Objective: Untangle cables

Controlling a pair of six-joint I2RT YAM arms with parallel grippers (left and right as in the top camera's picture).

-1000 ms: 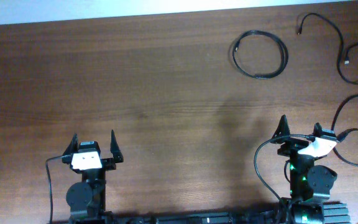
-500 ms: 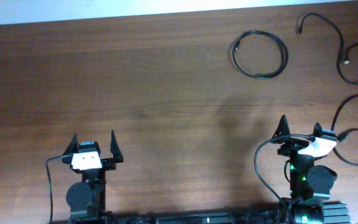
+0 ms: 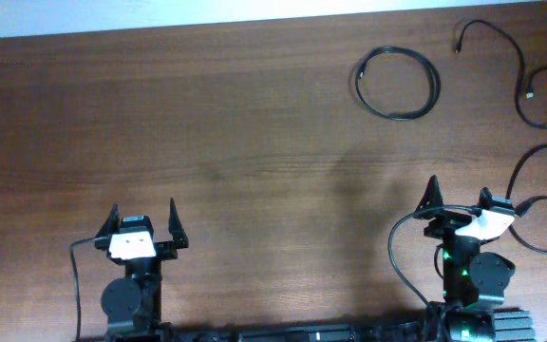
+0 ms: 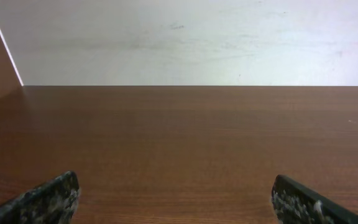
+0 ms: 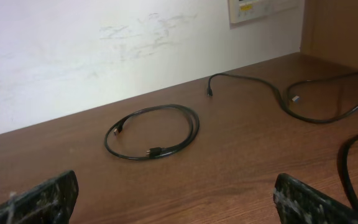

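Looking down from above, the big brown table (image 3: 207, 142) fills almost the whole frame. Behind it, in the wrist views, is a white wall (image 4: 179, 37).

The two arms sit low in the frame. The left gripper (image 3: 143, 209) is at the lower left. Its fingers are spread wide with nothing between them, and only bare wood lies in front of it. The right gripper (image 3: 459, 188) is at the lower right. It is spread wide too and has hold of nothing.

The cables are all on the right side, well away from the left gripper. One long cable (image 3: 521, 71) snakes down the upper right corner. One coil (image 3: 435, 87) lies as a neat ring just left of it. The two do not touch. More black cord (image 3: 518, 180) curves at the right edge, near the right gripper. I cannot tell if it is a task cable or a wire of the arm. Small plugs (image 5: 120, 129) show on the coil.

I think most of the job is done, since the coil and the long cable lie apart with no knot. What may be left is the cord at the right edge, which runs out of the frame.
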